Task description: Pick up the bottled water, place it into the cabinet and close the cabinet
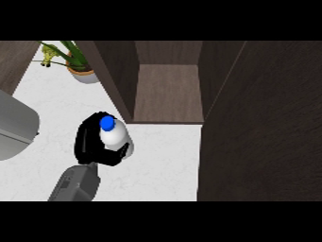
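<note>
Grey forearm [76, 184] rises from the lower edge, matte and boxy, ending in the left hand [93, 144], glossy black, fingers curled round the bottle [114, 134]. Bottle is smooth white, rounded, blue cap [107, 123] facing up toward the camera, long axis roughly upright. It sits over the white marbled counter [156, 165], just left of and in front of the cabinet [167, 92]. Cabinet is dark wood grain, open, bare shelf inside; its door [268, 123] stands at its right. Potted plant [76, 64] left of the cabinet. Grey rounded metal appliance [3, 123] far left.
</note>
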`<act>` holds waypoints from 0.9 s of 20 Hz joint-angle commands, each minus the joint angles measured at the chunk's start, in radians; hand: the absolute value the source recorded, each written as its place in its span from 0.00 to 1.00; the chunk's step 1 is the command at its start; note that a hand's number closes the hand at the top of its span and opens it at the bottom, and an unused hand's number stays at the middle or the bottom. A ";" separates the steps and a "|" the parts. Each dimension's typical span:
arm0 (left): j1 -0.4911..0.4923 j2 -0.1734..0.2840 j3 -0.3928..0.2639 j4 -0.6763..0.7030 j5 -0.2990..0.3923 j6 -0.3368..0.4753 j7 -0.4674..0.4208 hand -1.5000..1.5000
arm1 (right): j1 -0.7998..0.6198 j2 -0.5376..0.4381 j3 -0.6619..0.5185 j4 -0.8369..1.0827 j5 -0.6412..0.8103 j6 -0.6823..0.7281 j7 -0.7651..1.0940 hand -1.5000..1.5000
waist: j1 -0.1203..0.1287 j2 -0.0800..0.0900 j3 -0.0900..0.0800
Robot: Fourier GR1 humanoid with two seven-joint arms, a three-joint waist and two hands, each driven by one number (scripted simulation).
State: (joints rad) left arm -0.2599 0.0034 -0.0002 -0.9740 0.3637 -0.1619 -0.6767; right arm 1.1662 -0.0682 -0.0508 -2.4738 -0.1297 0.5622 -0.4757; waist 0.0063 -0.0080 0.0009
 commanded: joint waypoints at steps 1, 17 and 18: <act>0.041 -0.003 -0.161 -0.199 0.057 0.111 0.090 1.00 | -0.003 0.010 0.017 -0.095 -0.085 -0.011 0.063 0.00 | 0.004 0.000 0.000; -0.173 -0.003 -0.569 -0.548 0.027 0.781 0.435 1.00 | -0.064 -0.003 -0.021 -0.107 -0.125 -0.002 0.125 0.00 | -0.023 0.008 -0.001; -0.202 -0.003 -0.583 -0.577 0.049 0.843 0.457 1.00 | -0.114 0.016 -0.006 -0.028 -0.053 -0.004 0.092 0.00 | -0.023 0.007 -0.001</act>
State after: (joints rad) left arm -0.3706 0.0002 -0.5322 -1.5321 0.4029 0.5282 -0.2694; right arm 1.0761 -0.0643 -0.0597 -2.4627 -0.1411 0.5617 -0.4201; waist -0.0107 -0.0022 0.0003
